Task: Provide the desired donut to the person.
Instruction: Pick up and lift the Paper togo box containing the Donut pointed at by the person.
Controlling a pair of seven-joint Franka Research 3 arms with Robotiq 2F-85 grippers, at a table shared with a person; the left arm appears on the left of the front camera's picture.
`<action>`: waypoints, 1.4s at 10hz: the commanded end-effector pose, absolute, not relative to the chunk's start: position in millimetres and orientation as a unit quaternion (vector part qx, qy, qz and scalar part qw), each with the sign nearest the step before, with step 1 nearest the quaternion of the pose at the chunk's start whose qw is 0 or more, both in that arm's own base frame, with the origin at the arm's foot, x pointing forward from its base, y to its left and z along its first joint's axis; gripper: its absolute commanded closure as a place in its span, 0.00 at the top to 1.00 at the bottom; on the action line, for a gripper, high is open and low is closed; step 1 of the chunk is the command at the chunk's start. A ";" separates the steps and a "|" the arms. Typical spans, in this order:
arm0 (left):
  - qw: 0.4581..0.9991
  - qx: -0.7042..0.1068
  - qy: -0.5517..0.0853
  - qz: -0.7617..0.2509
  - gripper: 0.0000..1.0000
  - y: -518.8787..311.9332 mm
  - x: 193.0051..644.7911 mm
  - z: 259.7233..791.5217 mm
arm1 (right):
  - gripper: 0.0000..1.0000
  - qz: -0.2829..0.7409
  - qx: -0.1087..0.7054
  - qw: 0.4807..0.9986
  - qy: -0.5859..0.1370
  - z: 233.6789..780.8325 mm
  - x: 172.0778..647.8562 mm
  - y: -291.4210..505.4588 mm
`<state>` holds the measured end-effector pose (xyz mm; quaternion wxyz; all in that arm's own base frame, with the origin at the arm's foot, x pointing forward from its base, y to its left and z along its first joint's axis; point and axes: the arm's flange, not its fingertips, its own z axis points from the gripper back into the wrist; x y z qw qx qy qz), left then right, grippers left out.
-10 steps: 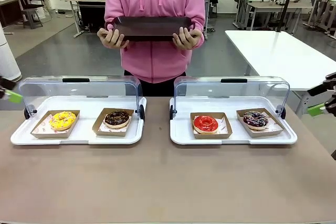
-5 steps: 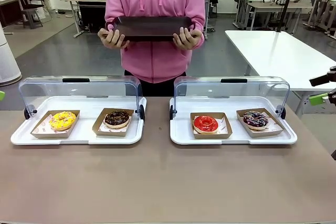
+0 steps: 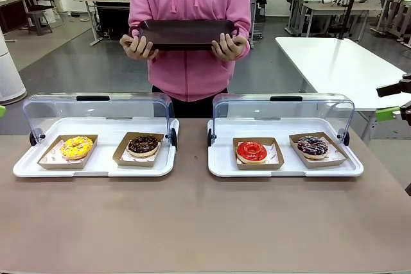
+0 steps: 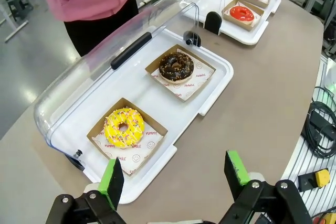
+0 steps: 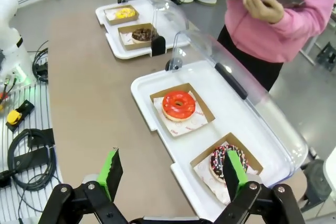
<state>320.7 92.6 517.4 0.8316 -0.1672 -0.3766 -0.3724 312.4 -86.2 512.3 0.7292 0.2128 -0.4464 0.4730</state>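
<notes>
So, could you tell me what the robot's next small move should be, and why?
Probably none yet: hold the open left gripper and right gripper back. The person has both hands on the dark tray, pointing at none of the four donuts, so the wanted one isn't known.

The table [image 3: 205,222] is bare on the near side. The left tray [image 3: 90,172] and right tray [image 3: 282,172] are reachable from above and in front. Their raised lids [image 3: 96,108] wall off the person [image 3: 189,62], with a narrow gap between.
</notes>
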 end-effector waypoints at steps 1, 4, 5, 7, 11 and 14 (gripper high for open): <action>0.822 -0.157 -0.397 -0.377 1.00 62.0 274.1 466.6 | 1.00 0.477 0.205 0.725 -0.454 497.5 306.8 -78.0; 0.820 -0.152 -0.398 -0.382 1.00 61.3 270.6 468.0 | 1.00 0.474 0.202 0.724 -0.458 498.2 305.9 -78.7; 0.821 -0.153 -0.398 -0.380 1.00 61.3 269.4 466.9 | 1.00 0.464 0.192 0.738 -0.451 497.9 305.6 -79.7; 0.822 -0.151 -0.398 -0.378 1.00 64.2 267.4 469.1 | 1.00 0.442 0.181 0.754 -0.451 500.5 301.2 -87.1; 0.821 -0.151 -0.398 -0.381 1.00 62.5 267.2 469.8 | 1.00 0.422 0.149 0.769 -0.457 502.9 294.8 -87.2; 0.828 -0.155 -0.386 -0.375 1.00 93.6 317.3 524.6 | 1.00 0.441 0.161 0.760 -0.449 515.9 306.9 -106.7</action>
